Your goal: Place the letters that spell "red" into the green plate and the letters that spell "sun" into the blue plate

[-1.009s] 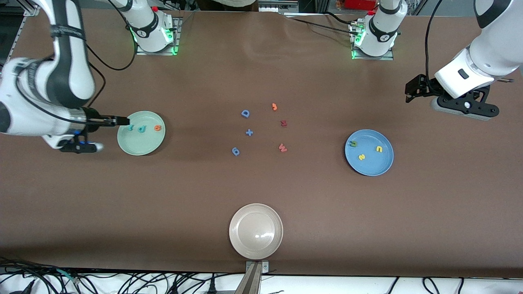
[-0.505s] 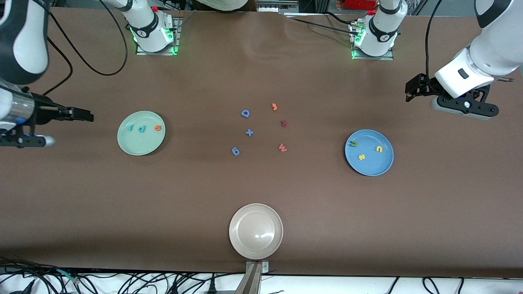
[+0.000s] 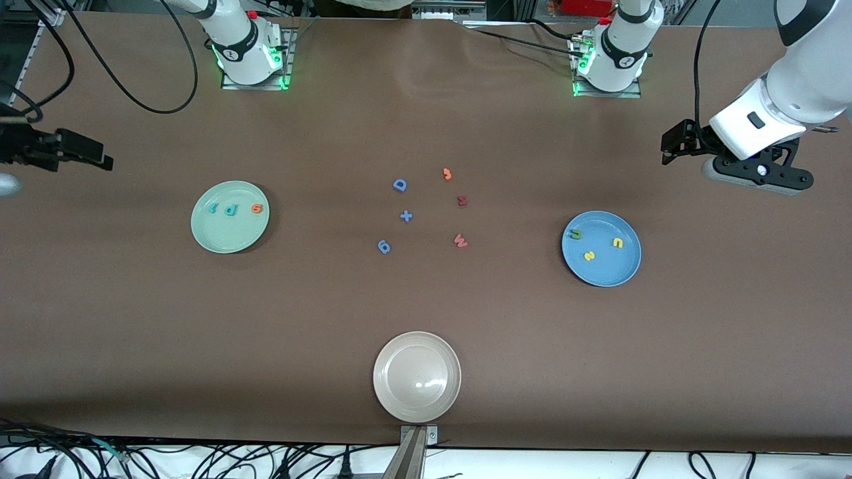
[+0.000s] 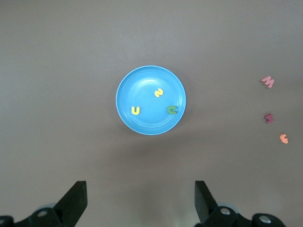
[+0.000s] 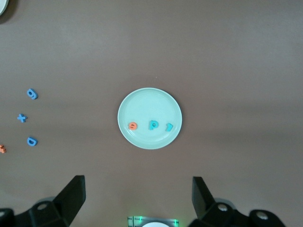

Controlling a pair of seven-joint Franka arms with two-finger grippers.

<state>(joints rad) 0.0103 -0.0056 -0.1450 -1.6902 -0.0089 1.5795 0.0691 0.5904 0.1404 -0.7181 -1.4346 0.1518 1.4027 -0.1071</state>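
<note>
Since both plates look sorted, best thing now is to keep both arms high and clear. Right pincer point(image 3: 100, 161) hangs wide open and empty over the counter's point(image 3: 426, 313) end; green plate point(image 3: 229, 241) holds teal r point(image 3: 213, 208), teal d point(image 3: 229, 210), orange e point(image 3: 257, 209). Blue plate point(image 3: 602, 274) has the olive point(image 3: 576, 234) and two yellow letters point(image 3: 590, 255); left pincer point(image 4: 139, 203) is wide, empty too.
</note>
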